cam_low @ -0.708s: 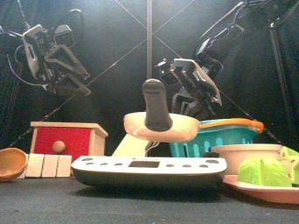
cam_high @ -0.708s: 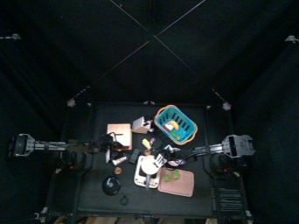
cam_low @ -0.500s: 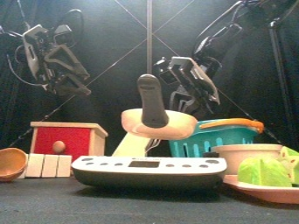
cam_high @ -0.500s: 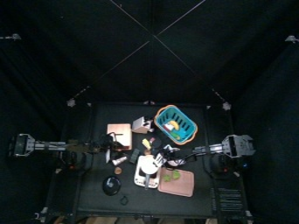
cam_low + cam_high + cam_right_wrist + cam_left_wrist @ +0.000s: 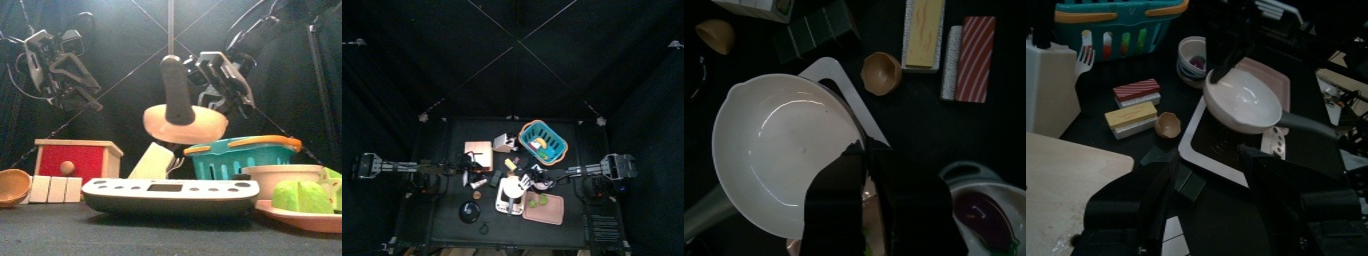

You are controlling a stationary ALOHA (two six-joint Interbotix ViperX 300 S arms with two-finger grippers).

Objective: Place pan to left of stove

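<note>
A small round cream pan (image 5: pixel 181 124) with a dark handle hangs in the air above the white rectangular stove (image 5: pixel 170 194), clamped at its rim by the right gripper (image 5: pixel 862 160). The left wrist view shows the pan's pale inside over the stove's grey top. The left gripper (image 5: pixel 83 97) hangs apart, its jaws unclear.

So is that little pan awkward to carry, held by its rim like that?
Probably light: the pan hangs tilted from the right gripper, pinched at its rim. Its smooth bowl looks rigid but possibly slippery, and the long handle may make it swing.
</note>
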